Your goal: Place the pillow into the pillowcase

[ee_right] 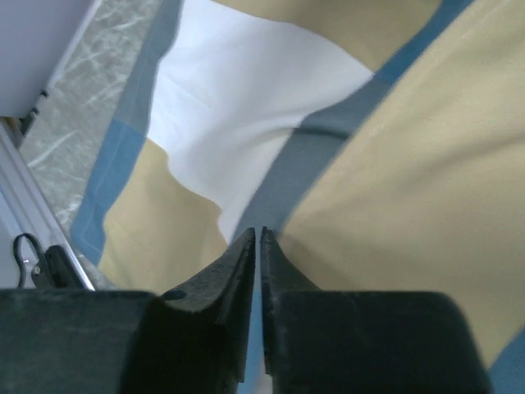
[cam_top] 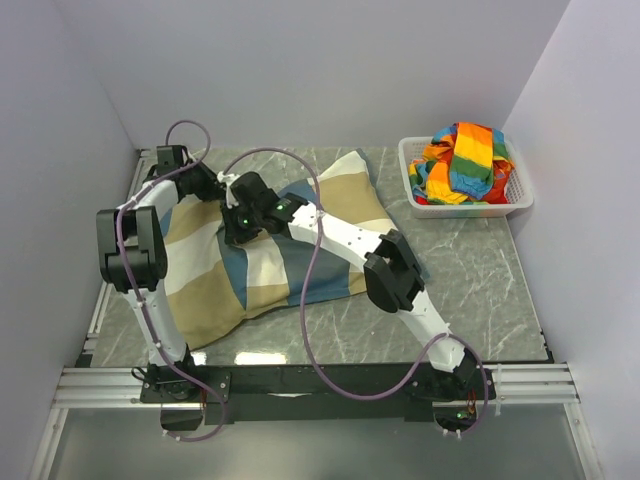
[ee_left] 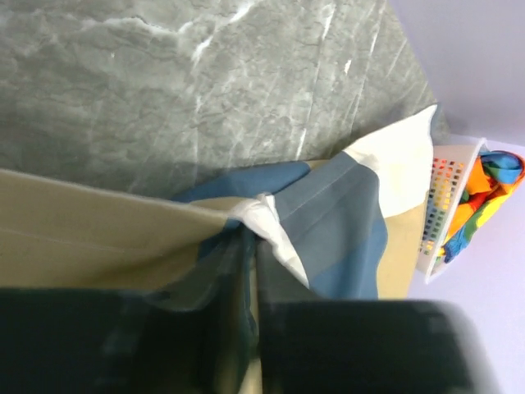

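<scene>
On the left half of the counter lies the pillowcase, stretched on a slant from the near left corner toward the far middle. Its near left corner ends just short of the counter's near edge. Its left side runs close along the left wall, and its far right corner comes near the far wall. To its right, bare grey-green marble shows as far as the right wall, and a narrower strip shows between its near hem and the metal rail at the front.

The cloth is soft and rumpled, made of big blocks of tan, off-white and blue, and it swells a little in the middle.

At the far left part of the case, the left end effector is pinching a gathered fold. Blue and white cloth bunches into creases that run down between its dark fingers. Just beside it, the right end effector has its jaws pressed almost together, with only a sliver between them. Its tips rest on a blue-grey band where tan meets white, and I cannot tell whether any cloth is caught there. The right arm reaches across the case from the near right.

A white basket sits well apart in the far right corner, heaped with rainbow-striped cloth.
</scene>
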Robot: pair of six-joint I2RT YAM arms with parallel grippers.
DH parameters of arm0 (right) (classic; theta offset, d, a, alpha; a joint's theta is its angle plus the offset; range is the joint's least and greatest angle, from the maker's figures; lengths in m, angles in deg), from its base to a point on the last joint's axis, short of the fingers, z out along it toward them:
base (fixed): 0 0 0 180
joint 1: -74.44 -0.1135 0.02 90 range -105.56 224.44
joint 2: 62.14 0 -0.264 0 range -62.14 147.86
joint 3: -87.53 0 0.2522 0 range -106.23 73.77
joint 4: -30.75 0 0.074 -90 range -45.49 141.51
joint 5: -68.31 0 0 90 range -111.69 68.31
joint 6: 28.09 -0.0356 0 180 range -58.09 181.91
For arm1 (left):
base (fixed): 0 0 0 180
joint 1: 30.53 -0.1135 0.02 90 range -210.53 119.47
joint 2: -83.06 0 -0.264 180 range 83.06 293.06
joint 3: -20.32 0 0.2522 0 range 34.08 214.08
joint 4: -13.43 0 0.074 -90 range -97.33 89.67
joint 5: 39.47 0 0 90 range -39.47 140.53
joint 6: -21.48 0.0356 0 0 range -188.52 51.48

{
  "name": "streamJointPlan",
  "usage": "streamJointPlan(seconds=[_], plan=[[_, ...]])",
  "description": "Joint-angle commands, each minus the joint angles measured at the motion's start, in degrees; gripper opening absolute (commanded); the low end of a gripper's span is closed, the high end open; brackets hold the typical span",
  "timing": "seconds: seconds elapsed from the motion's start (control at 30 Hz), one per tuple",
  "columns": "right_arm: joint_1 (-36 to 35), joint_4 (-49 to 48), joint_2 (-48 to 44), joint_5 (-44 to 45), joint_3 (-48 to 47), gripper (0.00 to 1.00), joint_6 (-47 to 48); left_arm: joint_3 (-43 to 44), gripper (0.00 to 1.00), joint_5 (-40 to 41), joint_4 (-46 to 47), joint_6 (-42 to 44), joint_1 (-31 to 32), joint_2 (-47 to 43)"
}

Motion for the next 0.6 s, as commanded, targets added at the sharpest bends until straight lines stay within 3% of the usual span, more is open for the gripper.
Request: streamJointPlan(seconds=[0.0, 0.07, 0.13, 0.23, 0.3, 0.4, 0.57], plan=[[-1.4, -4.8, -1.7, -1.5, -3.5, 0.22, -1.3, 3.1, 0.31, -3.0, 2.1, 0.9, -0.5, -0.9], [-1.4, -6.0, -2.2, -1.0, -3.0, 0.24, -1.0, 3.2, 0.45, -3.1, 2.3, 0.8, -1.0, -3.0], [-1.4, -6.7, -3.6, 0.2, -2.3, 0.33, -0.4, 3.6, 0.53, -2.0, 1.4, 1.1, -1.8, -5.7], [-1.4, -7.0, -7.1, 1.0, -1.1, 0.56, 0.1, 3.6, 0.64, 1.2, -1.3, 1.9, -2.6, -9.2], [-1.4, -6.5, -10.4, 2.8, -0.7, 0.68, 0.4, 3.6, 0.65, 3.6, -3.6, 2.4, -2.9, -10.7], [-1.4, -5.3, -16.1, 6.8, 2.0, 0.75, 0.0, 3.4, 0.65, 8.9, -6.4, 2.8, -3.7, -13.2], [-1.8, -9.6, -28.5, 13.0, 20.3, 0.78, -4.8, 1.4, 0.63, 13.5, -6.4, 2.8, -3.6, -15.7]])
